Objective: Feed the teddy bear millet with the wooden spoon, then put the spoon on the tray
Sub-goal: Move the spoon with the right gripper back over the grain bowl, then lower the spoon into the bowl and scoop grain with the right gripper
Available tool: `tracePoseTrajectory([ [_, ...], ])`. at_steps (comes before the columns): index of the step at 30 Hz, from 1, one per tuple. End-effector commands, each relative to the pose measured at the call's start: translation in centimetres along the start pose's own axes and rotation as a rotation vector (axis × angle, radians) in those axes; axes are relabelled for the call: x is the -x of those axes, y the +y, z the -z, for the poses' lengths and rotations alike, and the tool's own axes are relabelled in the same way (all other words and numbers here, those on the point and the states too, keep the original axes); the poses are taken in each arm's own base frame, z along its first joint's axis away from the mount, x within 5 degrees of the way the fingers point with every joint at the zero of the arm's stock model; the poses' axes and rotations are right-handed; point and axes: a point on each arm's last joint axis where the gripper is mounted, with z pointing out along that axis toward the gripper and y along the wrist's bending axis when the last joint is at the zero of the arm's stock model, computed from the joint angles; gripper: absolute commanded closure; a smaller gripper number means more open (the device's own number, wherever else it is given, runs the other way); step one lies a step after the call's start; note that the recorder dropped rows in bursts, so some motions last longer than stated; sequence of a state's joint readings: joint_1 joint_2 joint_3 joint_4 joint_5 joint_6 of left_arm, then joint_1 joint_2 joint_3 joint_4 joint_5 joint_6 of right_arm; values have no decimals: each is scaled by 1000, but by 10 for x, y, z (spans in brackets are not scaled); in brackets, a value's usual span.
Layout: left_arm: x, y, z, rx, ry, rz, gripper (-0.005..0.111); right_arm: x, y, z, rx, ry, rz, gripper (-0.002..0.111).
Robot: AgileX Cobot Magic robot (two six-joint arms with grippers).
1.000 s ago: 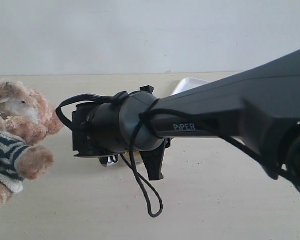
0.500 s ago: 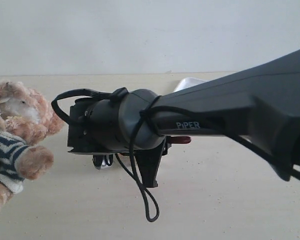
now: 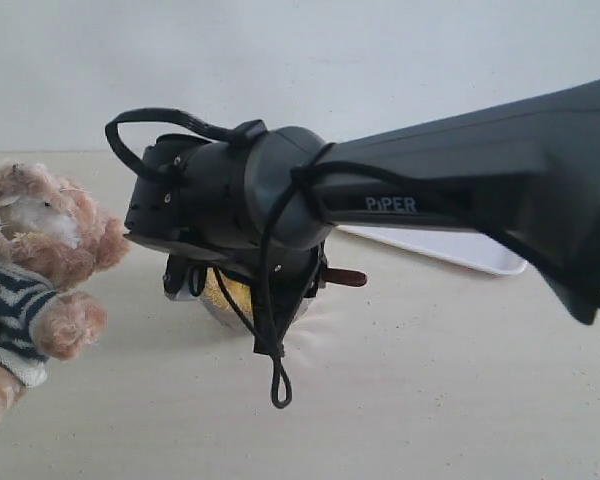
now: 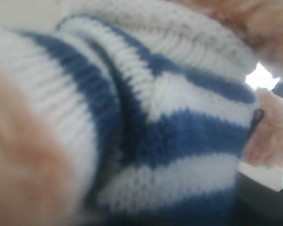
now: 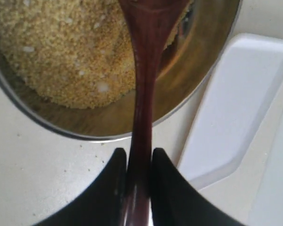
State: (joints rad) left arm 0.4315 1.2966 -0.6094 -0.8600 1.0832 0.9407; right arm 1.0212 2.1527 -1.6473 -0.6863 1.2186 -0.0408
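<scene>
Glossy dark red-brown wooden spoon [image 5: 144,94]: slim handle pinched in the R hand [image 5: 139,155], bowl end reaching over a round shiny metal bowl [image 5: 198,89] of fine yellow millet [image 5: 61,52]. Flat white tray [image 5: 236,103] lies just beside the bowl on the pale worktop [image 3: 430,380]. Fluffy teddy bear [image 3: 40,230] in a striped knit shirt [image 4: 179,136] sits nearby. L hand not visible.

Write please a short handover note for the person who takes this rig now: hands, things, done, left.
Right hand: shut on the slim dark reddish-brown wooden spoon, its head over the yellow millet in the round silvery metal bowl.
Left hand: not in view; its camera shows only the striped shirt of the fluffy light-brown teddy bear.
Flat white rectangular tray: beside the bowl.
Done: spoon grasped. Left: feed the bear, lay spoon on tray.
</scene>
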Motion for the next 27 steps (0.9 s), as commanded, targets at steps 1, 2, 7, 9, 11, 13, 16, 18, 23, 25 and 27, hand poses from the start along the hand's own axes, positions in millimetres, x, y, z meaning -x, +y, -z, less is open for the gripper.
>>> tracePoseTrajectory([
  [1,1,-4,3,-13,-23,3,100,-4,-9,4,56,-16,-71,106],
  [2,1,-4,3,-13,-23,3,100,-4,-8,3,79,-15,-81,106],
  [7,1,-4,3,-13,-23,3,100,-9,-12,1,148,-13,-143,106],
  [9,1,-4,3,-13,-23,3,100,-12,-17,2,164,-18,-172,106],
  [11,1,-4,3,-13,-23,3,100,-16,-22,4,176,-22,-199,106],
  [13,1,-4,3,-13,-23,3,100,-20,-27,6,193,-30,-230,106],
  [16,1,-4,3,-13,-23,3,100,-25,-32,7,246,-35,-282,106],
  [18,1,-4,3,-13,-23,3,100,-26,-33,7,282,-38,-307,106],
  [23,1,-4,3,-13,-23,3,100,-29,-34,7,375,-43,-364,106],
  [25,1,-4,3,-13,-23,3,100,-30,-33,7,407,-45,-381,106],
  [27,1,-4,3,-13,-23,3,100,-29,-31,8,441,-49,-392,106],
])
